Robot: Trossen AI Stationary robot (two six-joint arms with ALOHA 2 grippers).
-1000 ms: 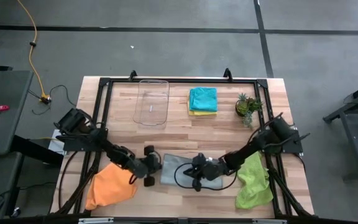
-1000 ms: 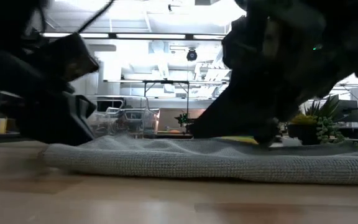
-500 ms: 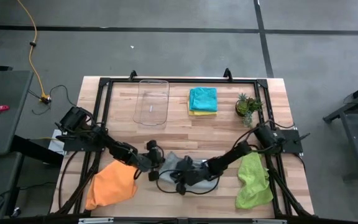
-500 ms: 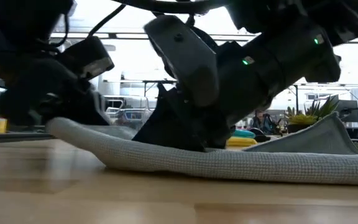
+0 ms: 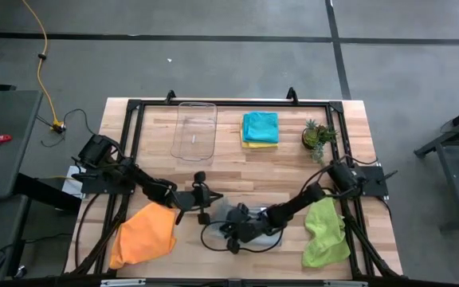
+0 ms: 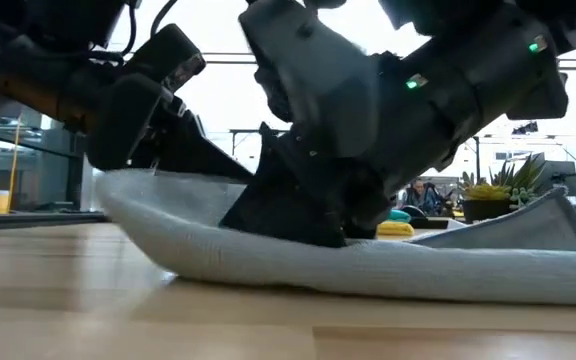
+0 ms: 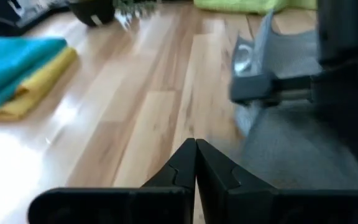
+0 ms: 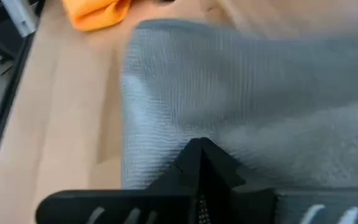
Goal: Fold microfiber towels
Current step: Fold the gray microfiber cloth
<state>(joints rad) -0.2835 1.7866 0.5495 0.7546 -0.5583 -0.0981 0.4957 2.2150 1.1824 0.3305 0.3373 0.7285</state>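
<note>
The grey towel [image 5: 272,234] [image 6: 418,268] lies rumpled near the table's front middle. Its left edge [image 6: 118,190] curls up and its right corner [image 6: 556,200] stands raised. My right gripper [image 5: 231,233] [image 8: 201,148] is shut, tips down on the towel. My left gripper [image 5: 207,198] [image 7: 196,146] is shut with nothing between its fingers, just past the towel's far-left edge, over bare wood. I cannot tell whether it touches the raised edge. An orange towel [image 5: 143,235] and a lime green one [image 5: 325,231] lie crumpled at the front left and right. A teal towel [image 5: 260,124] rests folded on a yellow one [image 5: 259,144]. My right gripper comes slanting down from the table's right side. Its shut fingertips [image 6: 313,228] meet the grey towel's top left of its middle [image 8: 166,130]. The towel dips there and stays on the table. The fingers hide whether a layer lies between them.
A clear plastic tray [image 5: 195,131] stands at the far middle and a small potted plant [image 5: 318,136] at the far right. A black frame [image 5: 134,108] runs round the table. Bare wood [image 5: 237,171] lies between the arms and the folded towels.
My right gripper has moved along the grey towel toward the table's left and near edges, sinking a little. My left gripper has swung toward the far edge, risen slightly and turned. The towel, flat a second ago, now has its right corner raised and its left edge curled up.
</note>
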